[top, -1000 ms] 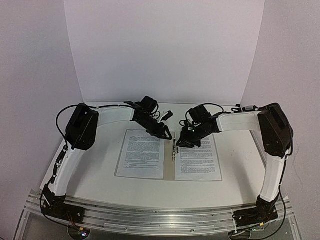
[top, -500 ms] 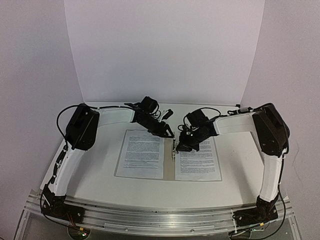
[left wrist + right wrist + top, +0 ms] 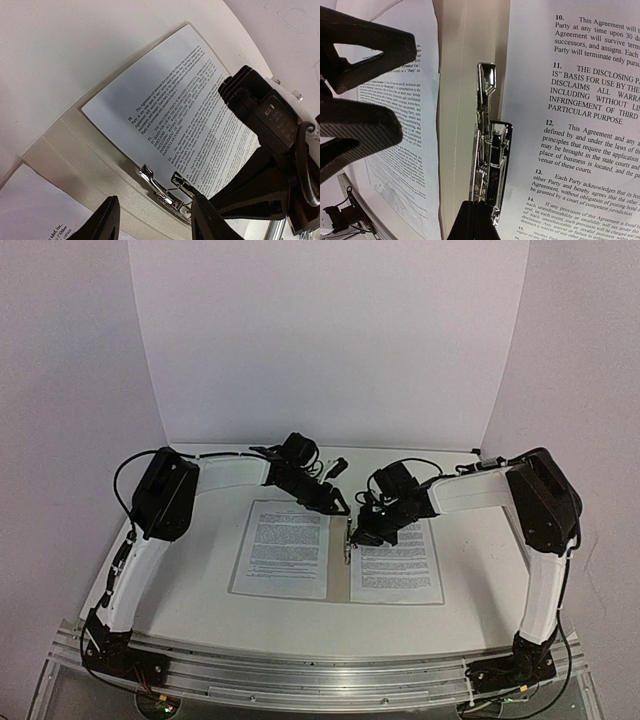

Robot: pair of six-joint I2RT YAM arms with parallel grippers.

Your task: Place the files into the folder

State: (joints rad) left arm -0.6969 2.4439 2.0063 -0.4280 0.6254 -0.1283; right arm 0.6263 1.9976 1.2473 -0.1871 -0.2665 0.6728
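Your folder (image 3: pixel 339 580) lies open and flat in the middle of the surface (image 3: pixel 200 580). The left sheet (image 3: pixel 285 545) rests on its left half and the right sheet (image 3: pixel 400 560) on its right half, both printed side up. The metal clip (image 3: pixel 487 165) sits along the spine, toward the folder's upper edge. Your right claw (image 3: pixel 476 221) is clenched shut, its tips touching the clip's end. Your left claw (image 3: pixel 156 222) hangs released above the spine, with nothing between its fingers.

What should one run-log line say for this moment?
folder: open, flat | files: one sheet on each flap | left gripper: open, over spine | right gripper: shut, tips at clip
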